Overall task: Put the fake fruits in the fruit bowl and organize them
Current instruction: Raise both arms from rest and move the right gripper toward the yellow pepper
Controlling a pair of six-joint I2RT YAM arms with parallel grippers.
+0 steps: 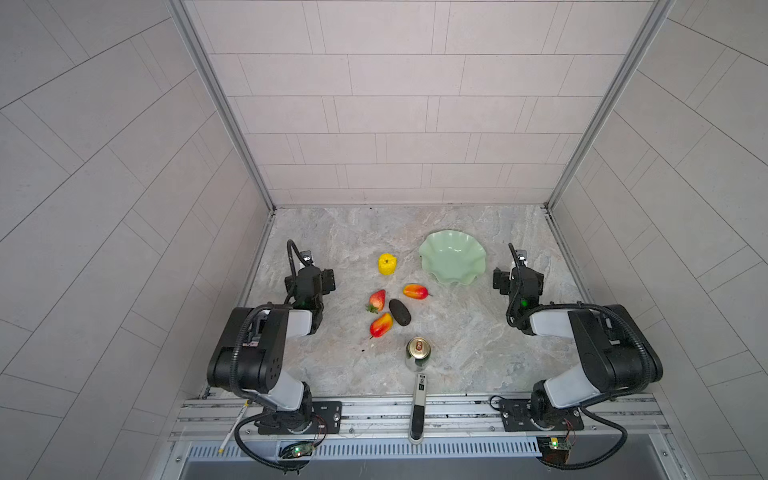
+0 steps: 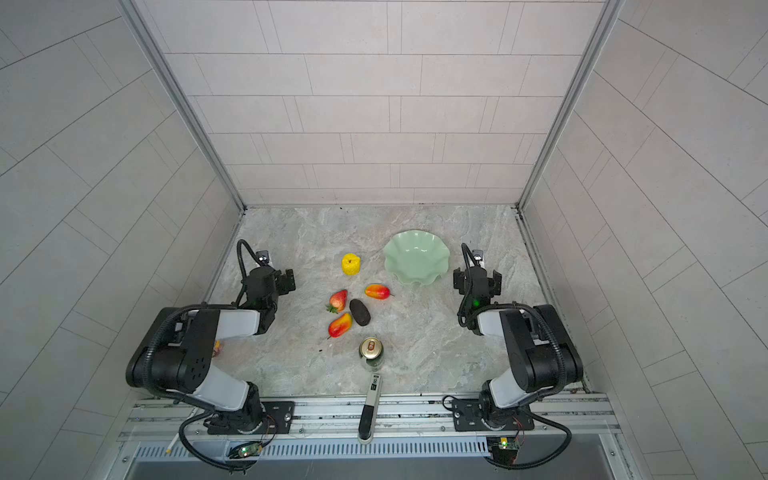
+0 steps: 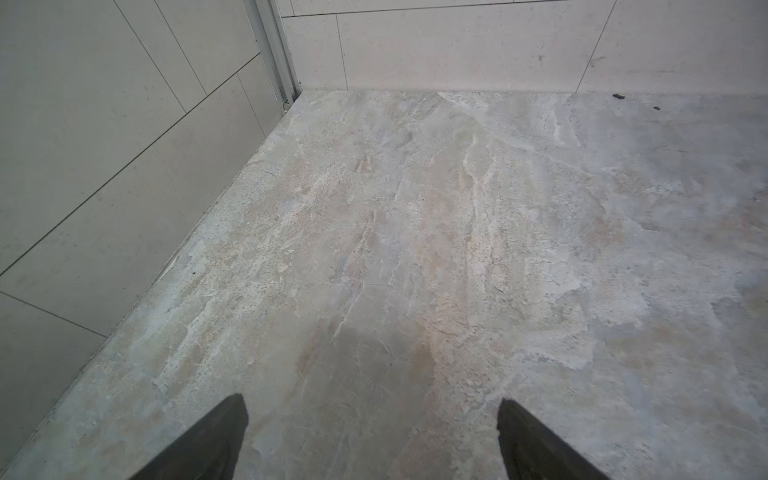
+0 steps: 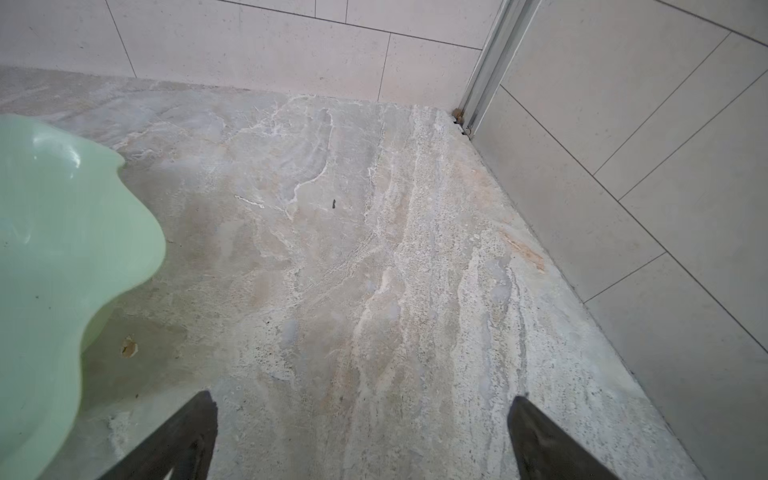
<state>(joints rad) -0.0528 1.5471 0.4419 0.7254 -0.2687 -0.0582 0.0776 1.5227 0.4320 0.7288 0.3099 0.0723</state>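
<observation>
Left pincer [image 3: 372, 401]: jaws spread wide, nothing btwn them, only bare counter [image 3: 415, 249] beneath in its wrist view. Right pincer [image 4: 363, 397]: same, jaws wide apart, gripping nothing. The fruit bowl [image 4: 62, 232] shows near it at the edge of that wrist view, not touching.

In both top views the fruit bowl sits upright on the far-right part of the counter, nr the right arm's wrist. All five fruit pieces lie on the counter outside it, toward the ctr-left:
- yellow fruit [image 1: 387, 264]: farthest back, beside the bowl w/ a gap
- far mango [image 1: 415, 291]: just in front of the bowl's near rim, apart from it
- strawberry [image 1: 377, 301]: left of that mango
- dark oval [image 1: 400, 312]: close by the strawberry and the near mango [image 1: 381, 325] (contact can't be told)

Drink can [image 1: 418, 352] stands upright nearer the front edge. A white-and-black stick [image 1: 418, 409] lies in front of it, running over the front rail. Both arms sit at the counter's sides, apart from the fruit.
</observation>
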